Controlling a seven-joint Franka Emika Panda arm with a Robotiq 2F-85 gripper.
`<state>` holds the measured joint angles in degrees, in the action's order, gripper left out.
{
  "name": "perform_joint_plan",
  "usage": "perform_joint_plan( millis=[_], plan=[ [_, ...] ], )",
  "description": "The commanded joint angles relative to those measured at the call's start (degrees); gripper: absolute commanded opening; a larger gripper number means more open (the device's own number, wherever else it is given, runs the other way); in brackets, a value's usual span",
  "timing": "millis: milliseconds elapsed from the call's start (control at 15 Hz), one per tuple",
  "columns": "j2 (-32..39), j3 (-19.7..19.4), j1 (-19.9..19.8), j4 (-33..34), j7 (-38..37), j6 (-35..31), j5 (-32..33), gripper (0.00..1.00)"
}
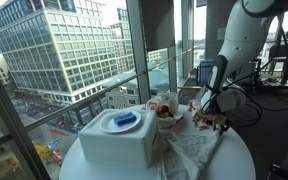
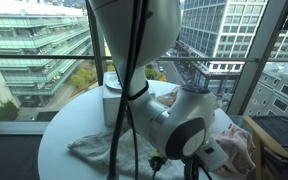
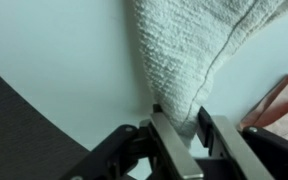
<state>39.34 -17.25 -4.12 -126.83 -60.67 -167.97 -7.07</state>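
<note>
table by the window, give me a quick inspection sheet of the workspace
surface: round white table
job's things: white towel, lying crumpled on the table
clutter: white box with a blue thing on top; pinkish bundle beside the box
grippers: gripper closing on the towel's corner, low over the table
cables: black cable hanging along the arm
surroundings: tall windows, city buildings outside
</note>
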Motion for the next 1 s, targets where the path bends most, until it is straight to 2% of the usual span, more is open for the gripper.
perform_joint_plan(
  millis=[0,133,200,533,800,933],
  plan=[
    [-1.4,-0.7,1.2,-1.1,2.0,0.9,-2.0,0.08],
    [-1.4,-2.2,2.3,-1.1,1.2,2.4,-1.6,0.02],
    [-1.2,-4.0,3.8,-1.1,-0.1,3.3,-1.2,0.0],
    [0.7,-14.5,10.0,0.2,-7.5,7.4,1.1,0.02],
    [0.4,-17.9,12.0,-0.1,-11.0,9.9,2.6,0.02],
    [-1.5,-19.5,14.6,-2.4,-12.2,8.2,4.5,0.02]
  ],
)
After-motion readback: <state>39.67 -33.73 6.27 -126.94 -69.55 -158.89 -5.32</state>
